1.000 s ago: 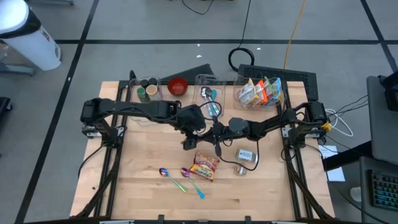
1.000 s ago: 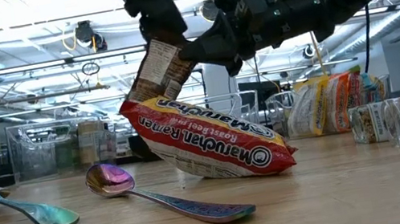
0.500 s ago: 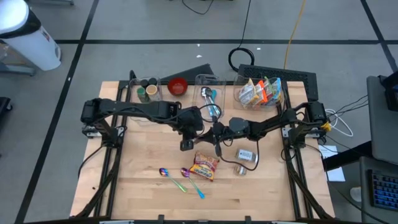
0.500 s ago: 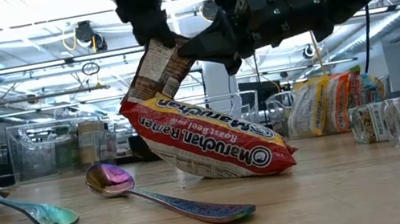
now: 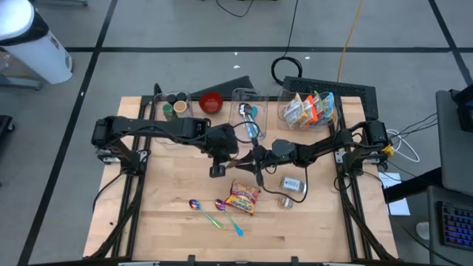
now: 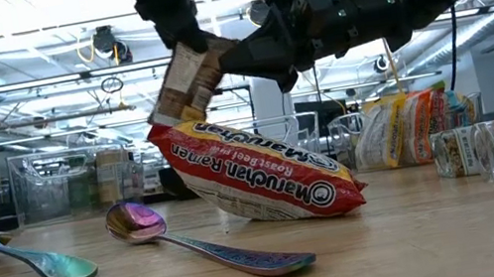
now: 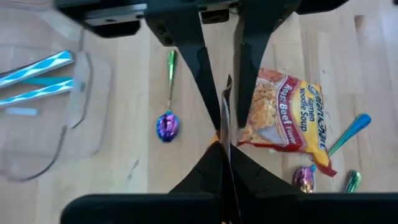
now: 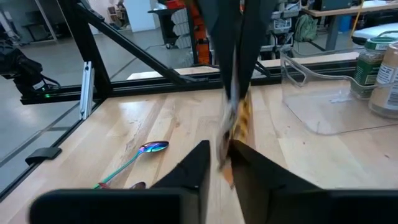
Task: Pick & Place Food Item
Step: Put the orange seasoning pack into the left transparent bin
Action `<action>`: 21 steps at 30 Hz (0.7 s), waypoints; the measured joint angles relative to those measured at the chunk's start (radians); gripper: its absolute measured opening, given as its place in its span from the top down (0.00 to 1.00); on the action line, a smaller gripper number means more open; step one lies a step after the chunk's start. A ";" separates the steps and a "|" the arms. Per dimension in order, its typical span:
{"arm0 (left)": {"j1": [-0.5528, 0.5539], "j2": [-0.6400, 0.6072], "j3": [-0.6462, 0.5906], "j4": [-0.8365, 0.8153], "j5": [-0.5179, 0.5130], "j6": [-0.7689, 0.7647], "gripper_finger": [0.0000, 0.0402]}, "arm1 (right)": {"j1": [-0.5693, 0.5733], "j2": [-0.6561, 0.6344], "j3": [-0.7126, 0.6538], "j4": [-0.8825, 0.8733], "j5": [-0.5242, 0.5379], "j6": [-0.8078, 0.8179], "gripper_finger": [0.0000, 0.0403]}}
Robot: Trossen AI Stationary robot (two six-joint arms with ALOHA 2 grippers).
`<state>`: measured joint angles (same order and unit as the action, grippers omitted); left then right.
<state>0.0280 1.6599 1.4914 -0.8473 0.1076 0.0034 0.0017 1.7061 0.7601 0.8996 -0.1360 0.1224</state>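
Red-and-yellow plastic ramen packet (image 6: 254, 180), tilted, lower end on wooden bench (image 5: 170, 222); separate brown packet pinched in shut left fingers (image 7: 225, 118); right fingers (image 8: 219, 155) just beside, slightly parted.

Glossy ramen packet (image 6: 253, 173), wooden table (image 5: 166, 218)
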 joint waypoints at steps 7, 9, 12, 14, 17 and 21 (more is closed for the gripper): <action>0.030 -0.127 0.000 -0.102 -0.035 -0.002 0.99 | 0.000 0.000 0.000 -0.021 0.000 0.009 0.71; 0.038 -0.177 0.000 -0.123 -0.041 -0.003 0.99 | 0.000 0.000 0.000 -0.024 0.001 0.014 0.68; 0.047 -0.262 -0.014 -0.139 -0.084 -0.004 1.00 | -0.002 0.000 0.000 -0.022 0.001 0.016 0.66; 0.053 -0.325 -0.049 -0.137 -0.112 -0.007 1.00 | -0.002 0.000 0.000 -0.024 0.002 0.016 0.66; 0.067 -0.437 -0.144 -0.092 -0.142 -0.028 1.00 | -0.002 0.000 0.000 -0.020 0.002 0.016 0.66; 0.080 -0.620 -0.350 0.057 -0.154 -0.068 1.00 | -0.002 0.000 0.000 -0.022 0.003 0.015 0.67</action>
<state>0.1081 1.0401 1.1413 -0.7905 -0.0466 -0.0647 0.0002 1.7058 0.7599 0.8778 -0.1325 0.1377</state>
